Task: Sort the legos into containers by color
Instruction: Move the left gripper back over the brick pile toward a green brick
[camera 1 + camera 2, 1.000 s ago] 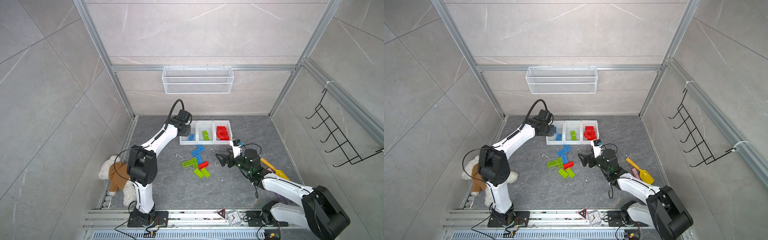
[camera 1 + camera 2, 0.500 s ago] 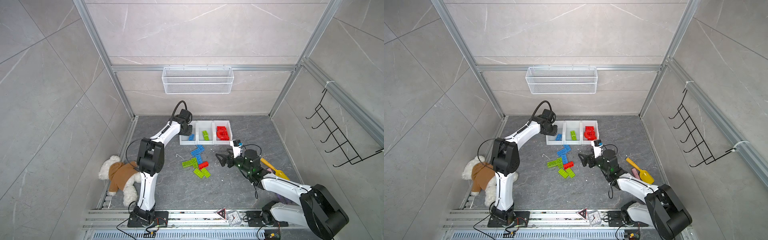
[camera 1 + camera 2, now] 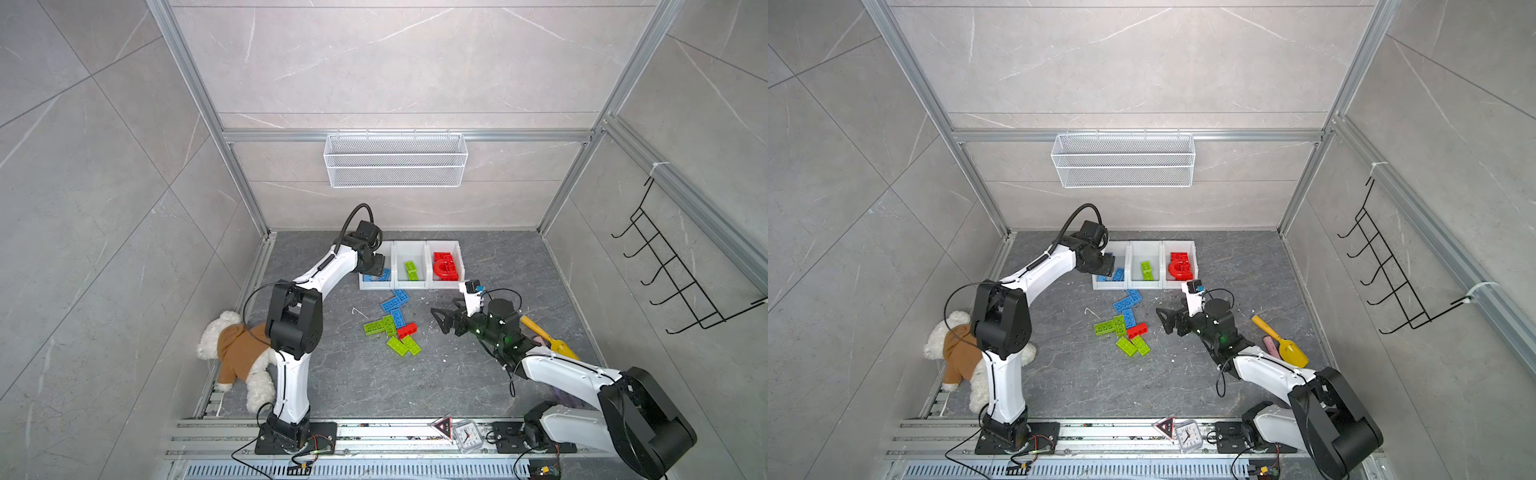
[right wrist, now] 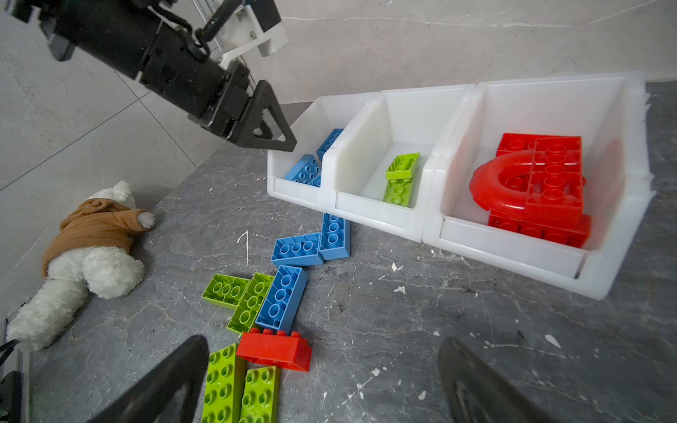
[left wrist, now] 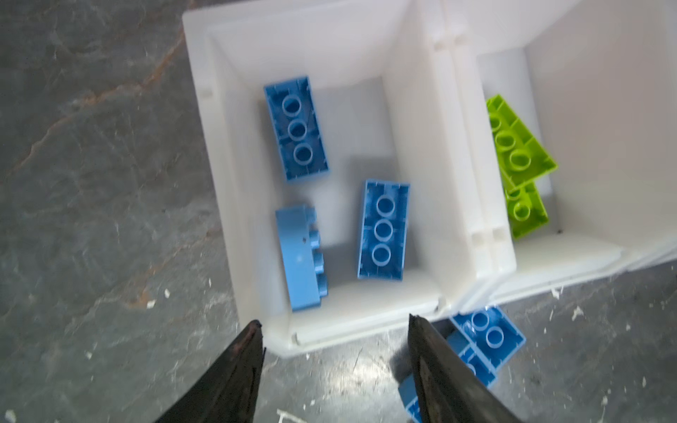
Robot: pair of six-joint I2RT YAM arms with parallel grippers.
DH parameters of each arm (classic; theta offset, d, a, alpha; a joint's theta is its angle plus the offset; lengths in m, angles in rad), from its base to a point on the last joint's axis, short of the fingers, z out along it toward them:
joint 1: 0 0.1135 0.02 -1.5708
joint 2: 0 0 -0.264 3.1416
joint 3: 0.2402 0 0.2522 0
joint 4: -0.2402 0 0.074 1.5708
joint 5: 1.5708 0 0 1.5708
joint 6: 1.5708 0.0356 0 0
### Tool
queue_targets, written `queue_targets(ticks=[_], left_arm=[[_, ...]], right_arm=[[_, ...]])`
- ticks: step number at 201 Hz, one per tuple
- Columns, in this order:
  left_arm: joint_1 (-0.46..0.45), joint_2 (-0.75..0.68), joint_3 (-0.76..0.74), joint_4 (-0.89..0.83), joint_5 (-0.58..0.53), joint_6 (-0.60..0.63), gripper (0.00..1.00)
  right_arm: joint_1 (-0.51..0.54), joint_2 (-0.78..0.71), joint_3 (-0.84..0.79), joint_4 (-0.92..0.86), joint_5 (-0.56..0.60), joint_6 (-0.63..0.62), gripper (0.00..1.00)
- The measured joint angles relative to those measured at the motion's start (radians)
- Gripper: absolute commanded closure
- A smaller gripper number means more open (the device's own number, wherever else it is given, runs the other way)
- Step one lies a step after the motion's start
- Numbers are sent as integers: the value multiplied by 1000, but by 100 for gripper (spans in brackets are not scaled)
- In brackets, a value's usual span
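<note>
Three white bins stand in a row at the back. The left bin (image 5: 227, 183) holds three blue bricks (image 5: 384, 230), the middle bin (image 3: 411, 286) two green ones (image 5: 518, 154), and the right bin (image 4: 513, 252) red pieces (image 4: 542, 183). My left gripper (image 5: 334, 319) hangs over the left bin's front edge, open, with nothing between its fingers. In front of the bins lie loose blue (image 3: 395, 301), green (image 3: 380, 326) and red (image 3: 406, 330) bricks. My right gripper (image 4: 322, 342) is open and low over the floor just right of that pile, with the red brick (image 4: 274, 349) nearest.
A teddy bear (image 3: 237, 357) lies by the left arm's base. A yellow scoop (image 3: 548, 338) lies behind the right arm. A wire basket (image 3: 395, 160) hangs on the back wall, a hook rack (image 3: 673, 282) on the right wall. A small clock (image 3: 467, 436) sits on the front rail.
My left gripper has opened over the left bin, and that arm's elbow has swung to the right. The right arm has stayed in place, open.
</note>
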Motion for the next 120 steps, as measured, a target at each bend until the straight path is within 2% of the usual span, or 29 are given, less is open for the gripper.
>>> queue_targets(ticks=[31,61,97,120], left_arm=[[-12,-153,-155,-9,-3,-17,31],[-74,-293,-313,-15,-21,-25,26],[-164,-377,-454,-10,-20,-25,22],[-185,-391,-510,-4,-16,-25,21]], right_arm=[[0,1,0,0,0,0,0],[0,6,0,0,-3,0,0],[0,7,0,1,-4,0,0],[0,13,0,1,-6,0,0]])
